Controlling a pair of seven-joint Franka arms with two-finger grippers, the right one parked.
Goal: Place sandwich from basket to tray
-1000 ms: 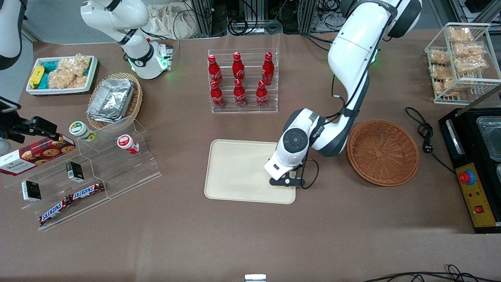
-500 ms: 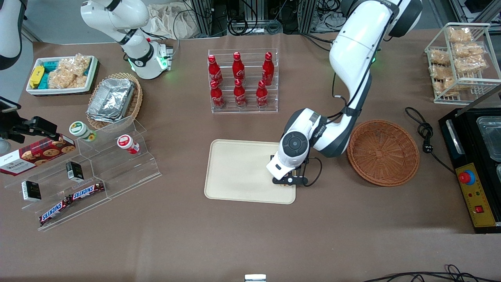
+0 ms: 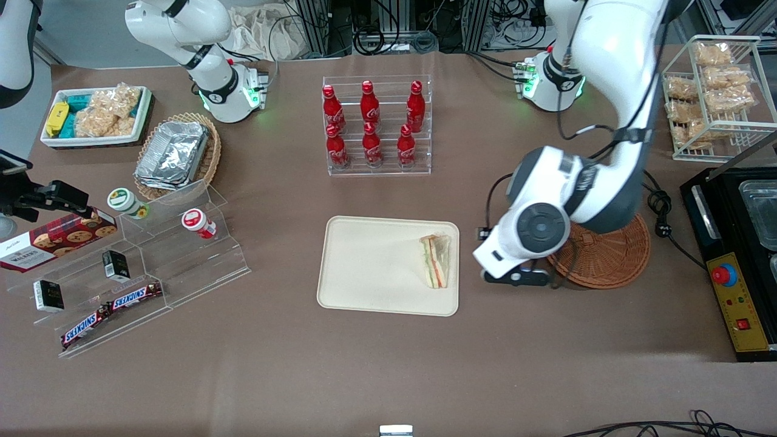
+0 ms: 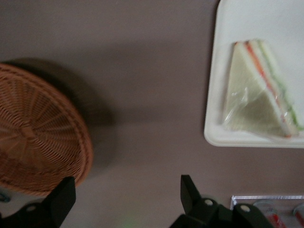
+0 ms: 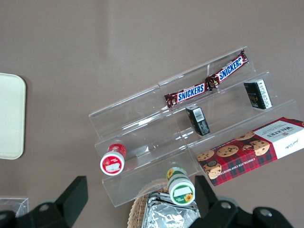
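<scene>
Cream tray (image 3: 376,267) sits at centre frame in the front view, with the sandwich (image 3: 437,261) standing cut side up on its edge nearest my gripper (image 3: 516,278); the tray's long side runs left to right. My gripper hangs above bare counter (image 3: 388,364) between tray and basket (image 3: 607,255). From my wrist, the fingers (image 4: 187,190) stand wide apart, holding nothing; the sandwich (image 4: 261,97) rests on the tray (image 4: 228,28), the basket (image 4: 38,128) apart.

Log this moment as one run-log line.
sandwich: standing on tray, at its basket-side edge | basket: no sandwich seen | gripper: open, holding nothing, above table between tray and basket
</scene>
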